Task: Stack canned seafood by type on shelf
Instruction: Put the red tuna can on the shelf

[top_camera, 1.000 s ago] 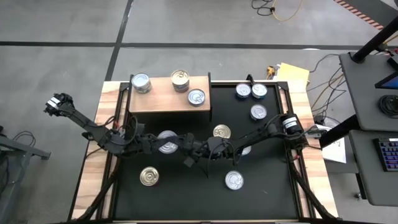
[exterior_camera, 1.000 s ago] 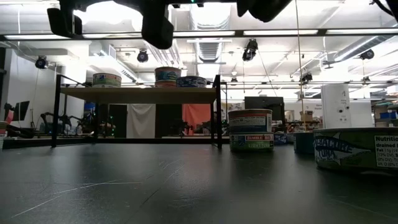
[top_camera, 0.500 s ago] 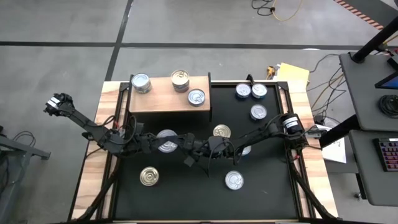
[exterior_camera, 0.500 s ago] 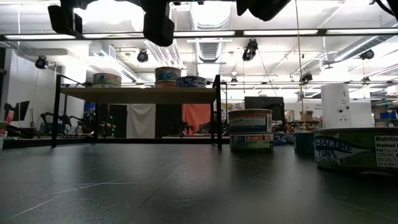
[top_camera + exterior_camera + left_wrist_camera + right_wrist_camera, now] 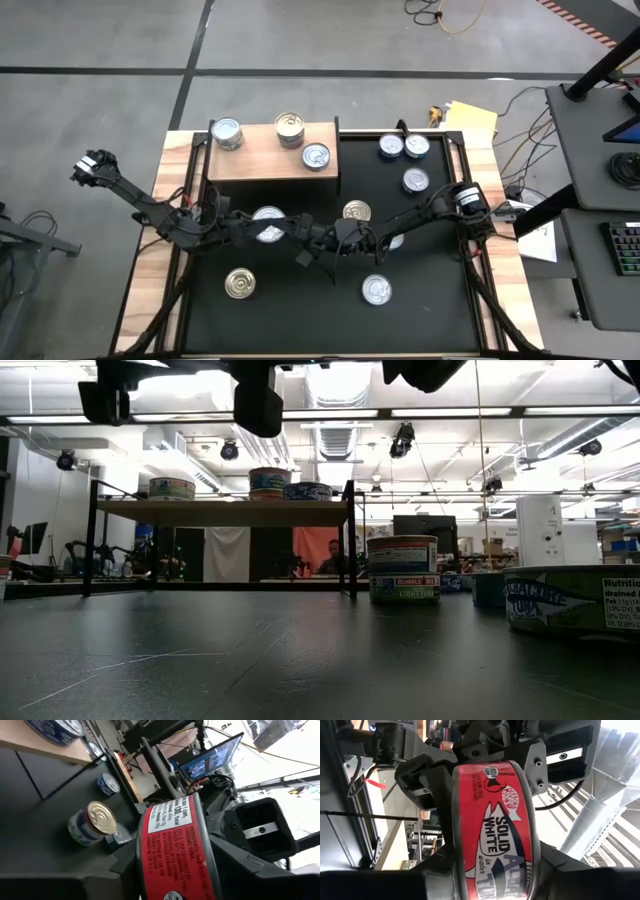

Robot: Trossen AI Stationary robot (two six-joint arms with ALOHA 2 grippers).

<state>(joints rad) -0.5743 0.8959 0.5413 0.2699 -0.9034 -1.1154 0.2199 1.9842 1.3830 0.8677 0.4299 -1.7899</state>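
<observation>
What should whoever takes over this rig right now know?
Right gripper: shut on a red-labelled can, held up over mid-table.
Left gripper: at the same can.
Shelf: at least four cans on top.
Other cans stand loose on the black table.
Left to do: place this can, then shelve and stack the rest by type.

My table (image 5: 148,300) has pale wooden edges around a black mat (image 5: 300,325). Just off its far right corner lies a yellow pad (image 5: 472,118) among loose cables. A dark side desk (image 5: 590,150) stands beyond the right edge, with a keyboard (image 5: 625,245) on it. A yellow cord (image 5: 450,15) coils on the concrete floor beyond the far edge. In the low view, a person (image 5: 333,556) sits far back in the room.
</observation>
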